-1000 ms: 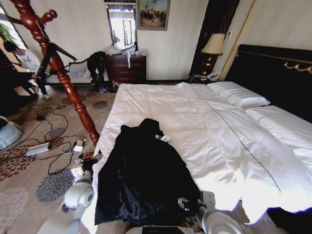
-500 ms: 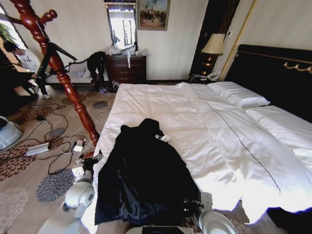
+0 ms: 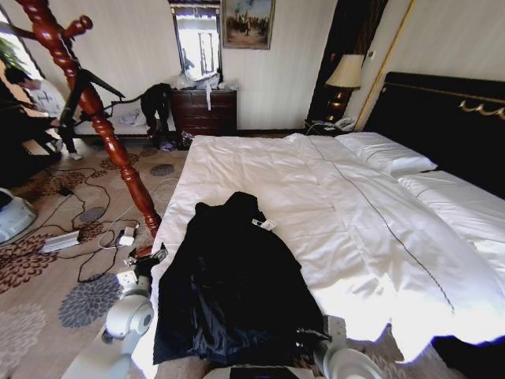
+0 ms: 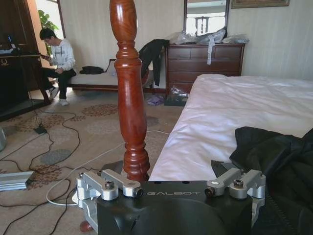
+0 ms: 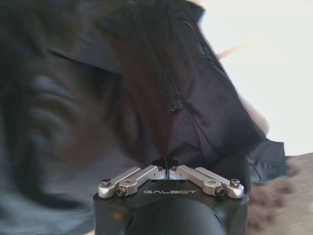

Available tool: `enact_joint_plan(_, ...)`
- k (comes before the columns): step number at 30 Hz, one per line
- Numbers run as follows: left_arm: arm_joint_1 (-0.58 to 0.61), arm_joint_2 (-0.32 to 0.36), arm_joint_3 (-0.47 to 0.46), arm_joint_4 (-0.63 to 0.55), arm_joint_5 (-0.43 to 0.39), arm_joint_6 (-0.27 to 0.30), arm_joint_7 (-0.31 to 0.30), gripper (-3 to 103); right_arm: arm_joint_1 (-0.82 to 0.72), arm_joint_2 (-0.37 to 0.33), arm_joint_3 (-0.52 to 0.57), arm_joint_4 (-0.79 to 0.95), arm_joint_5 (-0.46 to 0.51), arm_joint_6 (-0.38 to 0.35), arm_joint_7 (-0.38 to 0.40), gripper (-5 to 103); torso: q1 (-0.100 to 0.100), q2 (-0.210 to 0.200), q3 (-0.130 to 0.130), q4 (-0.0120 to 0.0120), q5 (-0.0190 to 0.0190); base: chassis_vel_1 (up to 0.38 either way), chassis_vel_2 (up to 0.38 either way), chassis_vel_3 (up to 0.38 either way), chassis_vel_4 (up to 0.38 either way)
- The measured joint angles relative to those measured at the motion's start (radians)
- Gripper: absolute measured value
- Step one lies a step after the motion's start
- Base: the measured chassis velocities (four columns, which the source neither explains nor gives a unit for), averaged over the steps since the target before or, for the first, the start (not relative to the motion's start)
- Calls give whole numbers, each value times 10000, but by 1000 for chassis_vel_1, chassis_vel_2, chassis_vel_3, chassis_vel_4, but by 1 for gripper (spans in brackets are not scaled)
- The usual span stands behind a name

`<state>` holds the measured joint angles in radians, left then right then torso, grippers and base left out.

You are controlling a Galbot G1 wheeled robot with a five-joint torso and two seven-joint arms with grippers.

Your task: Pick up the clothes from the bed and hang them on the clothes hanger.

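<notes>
Because the coat (image 3: 237, 276) lies flat on the near left part of the bed (image 3: 355, 205), its hem at the near edge, your right gripper (image 5: 167, 164) sits low at that hem with its jaws pinched together on a fold of the black fabric. Your left gripper (image 4: 171, 188) waits with jaws spread wide and empty, off the bed's left edge beside the coat stand (image 3: 95, 103), likely so the collar can go onto a peg.
</notes>
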<state>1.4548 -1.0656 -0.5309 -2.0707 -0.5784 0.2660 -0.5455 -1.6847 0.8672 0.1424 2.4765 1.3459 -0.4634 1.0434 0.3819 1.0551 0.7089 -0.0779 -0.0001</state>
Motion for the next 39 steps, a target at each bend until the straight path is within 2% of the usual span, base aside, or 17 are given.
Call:
enact_joint_plan(3,34,-13,-6,-59,7,0,-4,100,37,121,104,229,1134,-123,168,0,0,0,0,0,0,0,0,0,0)
enact_joint_plan(11,102,-38,-115,-125,16,0,-10,100,-32,168,119,230,2057,-469,248,0,-2,0,0,0,0,0,0,0,0)
enact_joint_plan(16,99,-32,-179,-129,8,0,-12,100,333,338,172,234,3273,-603,192,0,-2,0,0,0,0,0,0,0,0)
enact_joint_plan(18,99,-45,-179,-129,8,0,-12,100,419,375,156,243,3316,-566,122,0,-2,0,0,0,1,0,0,0,0)
enact_joint_plan(22,99,-75,-161,-118,12,0,-13,100,707,472,93,267,2774,-64,-506,0,-2,0,0,0,0,0,0,0,0)
enact_joint_plan(27,98,-81,-151,-84,24,0,-13,100,816,566,120,264,2745,466,-907,0,-2,0,0,0,0,0,0,0,0)
enact_joint_plan(32,102,-99,-140,-71,52,0,-13,100,722,601,46,257,2593,573,-926,0,-2,0,0,0,0,0,0,0,0)
enact_joint_plan(34,118,-110,-135,-73,67,0,-13,100,707,627,-27,254,2049,577,-864,-1,-2,0,0,0,1,0,0,0,0)
enact_joint_plan(36,169,-113,-140,-115,82,0,-14,100,645,621,-24,186,1332,596,-769,10,-1,0,0,0,0,0,0,0,0)
enact_joint_plan(38,195,-111,-159,-129,90,0,-16,100,608,603,21,132,1161,583,-669,10,-1,0,0,0,2,0,0,0,0)
enact_joint_plan(39,213,-109,-178,-138,94,-1,-16,100,586,588,87,97,1093,549,-520,15,-1,0,0,0,1,0,0,0,0)
